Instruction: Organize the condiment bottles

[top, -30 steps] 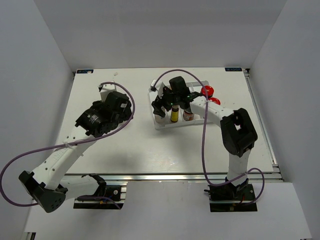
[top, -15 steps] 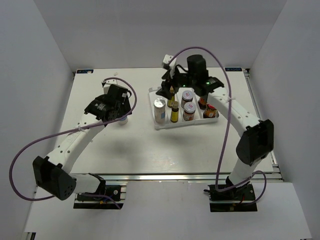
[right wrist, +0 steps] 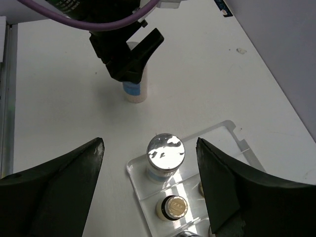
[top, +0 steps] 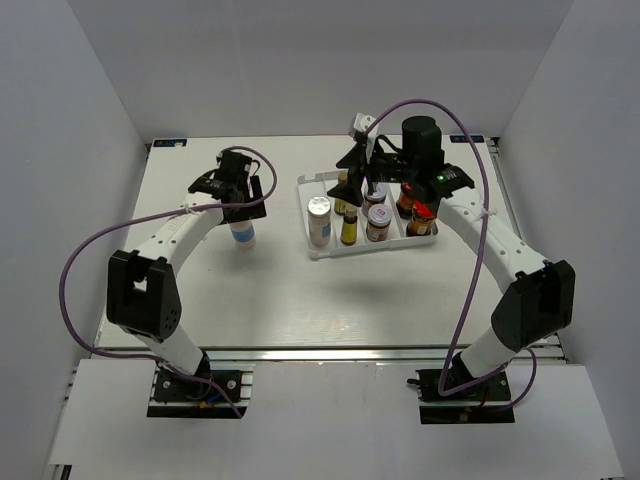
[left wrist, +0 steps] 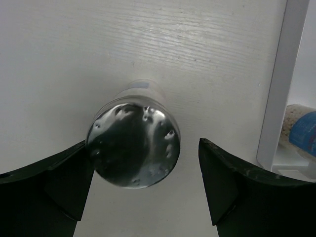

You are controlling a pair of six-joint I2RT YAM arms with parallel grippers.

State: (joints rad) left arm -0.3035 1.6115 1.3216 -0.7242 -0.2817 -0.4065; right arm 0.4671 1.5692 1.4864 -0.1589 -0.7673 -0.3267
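Left fingers point(left wrist: 47, 185) straddle, wide open, the lone bottle point(left wrist: 133, 145) on the table point(left wrist: 74, 49) left of the tray point(left wrist: 275, 98); we judge a grasp comes next. Right fingers point(right wrist: 49, 190) hover open and empty above the tray.

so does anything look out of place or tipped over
One white silver-capped bottle stands alone on the table left of the tray, under the open left gripper; the other bottles in view stand upright in the tray. Nothing looks tipped or spilled.
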